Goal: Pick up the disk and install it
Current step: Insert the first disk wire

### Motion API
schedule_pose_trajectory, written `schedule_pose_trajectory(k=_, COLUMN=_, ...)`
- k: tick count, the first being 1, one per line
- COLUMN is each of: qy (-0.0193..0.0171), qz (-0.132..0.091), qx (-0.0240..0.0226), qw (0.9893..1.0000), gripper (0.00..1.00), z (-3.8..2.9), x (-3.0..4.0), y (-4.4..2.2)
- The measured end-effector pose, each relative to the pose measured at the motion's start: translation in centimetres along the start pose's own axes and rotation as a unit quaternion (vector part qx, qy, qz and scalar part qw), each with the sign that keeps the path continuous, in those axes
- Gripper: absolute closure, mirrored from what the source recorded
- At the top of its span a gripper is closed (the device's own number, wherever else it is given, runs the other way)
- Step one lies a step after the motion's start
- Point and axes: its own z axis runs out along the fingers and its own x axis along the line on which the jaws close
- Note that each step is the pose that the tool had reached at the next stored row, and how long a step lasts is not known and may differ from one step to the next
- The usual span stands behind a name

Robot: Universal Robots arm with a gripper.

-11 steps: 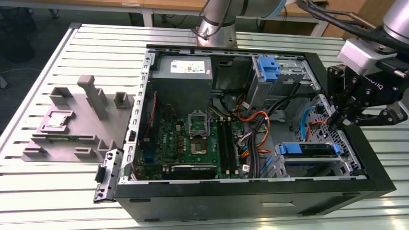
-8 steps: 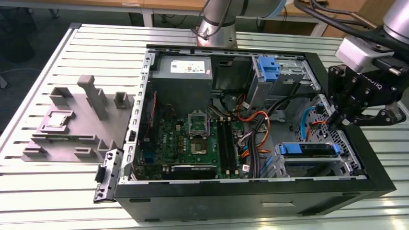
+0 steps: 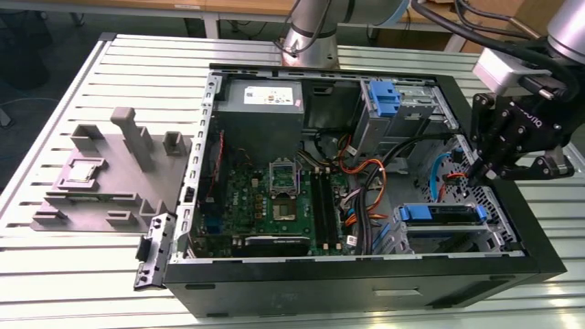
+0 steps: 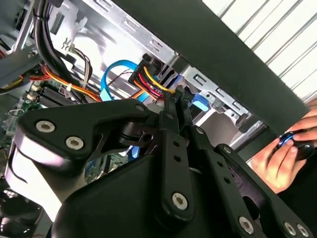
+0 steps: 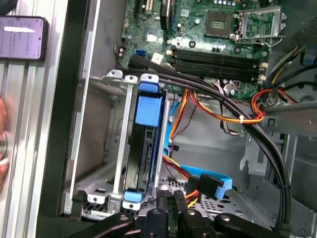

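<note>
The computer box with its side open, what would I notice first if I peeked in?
Probably the green motherboard lying in the middle of the open computer case. Next, the bright blue rails of the disk, sitting in its metal bay near the case's front corner. The black gripper hangs just above that corner, its fingers closed on a cable.

The black pincer (image 4: 174, 99) is filling the lower frame, its fingers pinching a cable at centre — red, yellow and black wires (image 4: 151, 82) and a blue cable (image 4: 110, 74) are lying behind; a hand (image 4: 285, 156) is resting at right.
</note>
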Motion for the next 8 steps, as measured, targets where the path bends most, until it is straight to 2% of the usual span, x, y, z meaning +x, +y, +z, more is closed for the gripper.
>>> schedule_pose_trajectory(k=3, qy=-0.0001, qz=0.0, qx=0.0, qw=1.0, gripper=0.83, z=0.03, x=0.06, y=0.5)
schedule_pose_trajectory(k=8, qy=0.0, qz=0.001, qx=0.0, qw=1.0, gripper=0.83, z=0.11, x=0.86, y=0.81)
